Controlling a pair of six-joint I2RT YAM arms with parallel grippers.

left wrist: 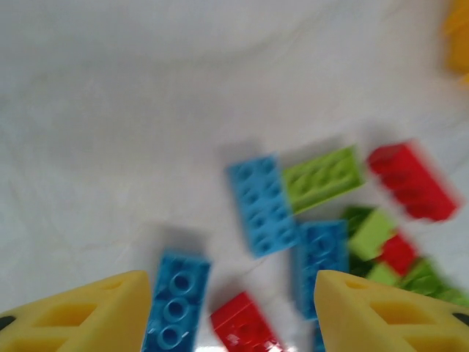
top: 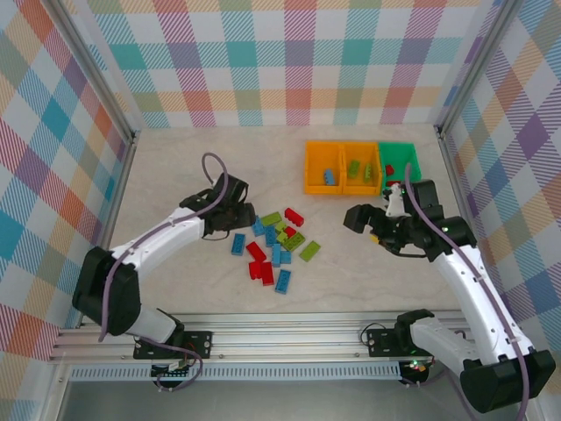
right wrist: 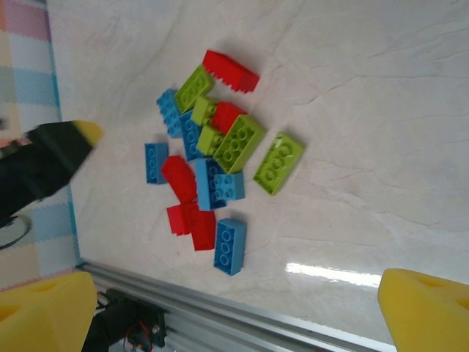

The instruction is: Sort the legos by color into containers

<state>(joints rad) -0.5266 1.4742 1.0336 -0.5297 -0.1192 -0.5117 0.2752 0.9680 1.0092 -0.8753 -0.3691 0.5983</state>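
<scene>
My left gripper (left wrist: 233,287) hung part open and my right gripper (right wrist: 234,284) spread wide, both with nothing between the fingers. The loose legos (top: 276,244) lay in a heap between them, right in front of my left fingertips and a little way ahead of my right.

I judged these bricks light, hard and rigid, with smooth walls that could slide out of a loose pinch. The best hold would be across the two long flat sides, clear of the studs. One blue brick (left wrist: 176,301) lay apart from the heap beside my left finger, an easy first pick.

On the table I counted about five blue, five red and five lime green, though overlaps made that uncertain.

Three containers (top: 343,144) stood just beyond my right gripper: two orange and one green. They held one blue, two green and two red, as far as I could tell.
</scene>
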